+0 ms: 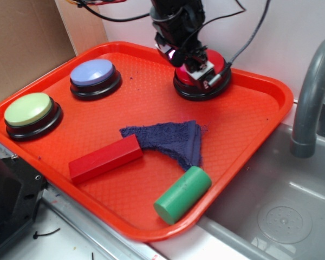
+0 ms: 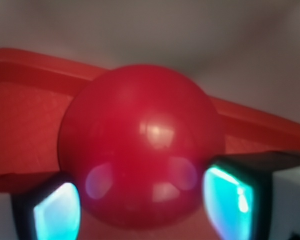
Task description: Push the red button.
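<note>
- Gripper [image 1: 197, 65] low over red button [image 1: 221, 65] at orange tray's [image 1: 271, 103] far edge, fingers [image 2: 57, 212] spread wide, holding nothing.
- Risks sliding off glossy dome if off-centre.
- Could straddle rather than depress it.

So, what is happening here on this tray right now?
The robot arm has its tool down on top of the red button at the back of the orange tray. The wrist view shows the red dome filling the space between the two fingers, which stand apart. Whether the button is pressed in, I cannot tell. The lavender button, green button, red block, green cylinder and blue cloth lie untouched.
</note>
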{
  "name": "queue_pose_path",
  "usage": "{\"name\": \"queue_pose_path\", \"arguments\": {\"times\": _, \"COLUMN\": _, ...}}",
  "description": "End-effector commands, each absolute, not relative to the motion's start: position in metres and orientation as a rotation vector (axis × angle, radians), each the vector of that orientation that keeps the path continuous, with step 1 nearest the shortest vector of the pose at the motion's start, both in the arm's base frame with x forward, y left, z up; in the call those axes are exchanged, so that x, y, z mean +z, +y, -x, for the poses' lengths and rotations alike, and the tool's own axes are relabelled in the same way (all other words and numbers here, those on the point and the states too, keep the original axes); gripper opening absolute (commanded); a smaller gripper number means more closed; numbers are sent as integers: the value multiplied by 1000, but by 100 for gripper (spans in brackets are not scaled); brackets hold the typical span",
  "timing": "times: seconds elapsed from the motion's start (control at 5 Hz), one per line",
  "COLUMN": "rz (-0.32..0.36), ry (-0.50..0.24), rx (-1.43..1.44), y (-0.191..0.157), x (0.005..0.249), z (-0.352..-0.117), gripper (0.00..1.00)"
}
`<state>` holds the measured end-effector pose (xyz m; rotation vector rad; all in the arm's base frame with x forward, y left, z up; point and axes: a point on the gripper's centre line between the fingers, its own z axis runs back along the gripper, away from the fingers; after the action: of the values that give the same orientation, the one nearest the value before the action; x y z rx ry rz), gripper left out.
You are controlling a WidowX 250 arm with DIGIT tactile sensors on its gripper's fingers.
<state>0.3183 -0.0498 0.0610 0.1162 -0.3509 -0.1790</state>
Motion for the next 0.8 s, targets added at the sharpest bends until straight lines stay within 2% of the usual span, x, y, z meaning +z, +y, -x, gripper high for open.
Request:
{"name": "queue_pose_path", "arguments": {"times": 0.0, "rz": -121, "ry": -418, "rx": -99, "y": -40, "x": 131, "z": -294, "gripper": 100}}
{"name": "queue_pose_path", "arguments": {"times": 0.2, "rz": -108, "ry": -356, "rx": -30, "y": -33, "x": 145, "z": -277, "gripper": 100}}
{"name": "queue_pose_path", "arguments": {"times": 0.4, "rz": -77, "ry": -342, "rx": -18, "y": -29, "x": 149, "z": -271, "gripper": 100}}
{"name": "queue_pose_path", "arguments": {"times": 0.6, "rz": -62, "ry": -315, "rx": -9, "y": -26, "x": 164, "z": -262, "gripper": 100}}
